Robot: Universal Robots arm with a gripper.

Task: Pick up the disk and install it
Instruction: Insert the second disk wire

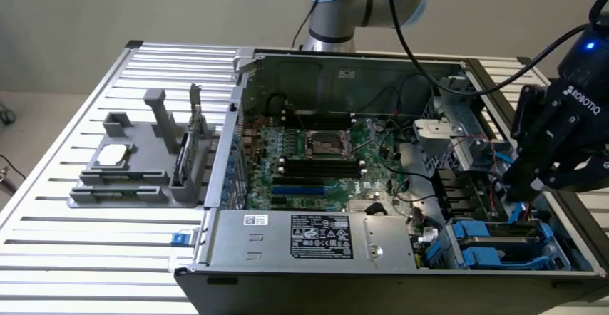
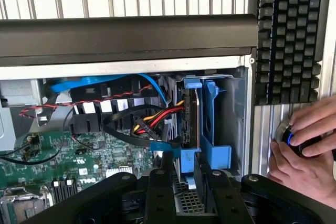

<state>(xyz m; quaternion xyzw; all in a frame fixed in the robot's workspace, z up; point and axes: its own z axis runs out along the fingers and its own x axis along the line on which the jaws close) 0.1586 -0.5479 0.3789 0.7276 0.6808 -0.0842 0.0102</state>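
Note:
The disk (image 2: 190, 114) stands on edge in the drive bay at the corner of the open computer case (image 1: 238, 115), a dark drive body framed by its bright blue carrier (image 2: 216, 124). My gripper (image 2: 186, 174) reaches down over it, its two black fingers (image 2: 160, 182) straddling the near end of the carrier and still partly open. In the exterior view the gripper (image 1: 533, 187) hangs over the bay at the exterior view's right.
Red, yellow and black cables (image 2: 152, 121) crowd beside the bay. More blue carriers (image 1: 485, 240) sit near the case front, by the labelled power supply (image 1: 314, 236). A grey fixture (image 1: 133, 165) stands on the slatted table. A person's hands (image 2: 304, 145) rest on a lit knob beside a keyboard (image 2: 289, 35).

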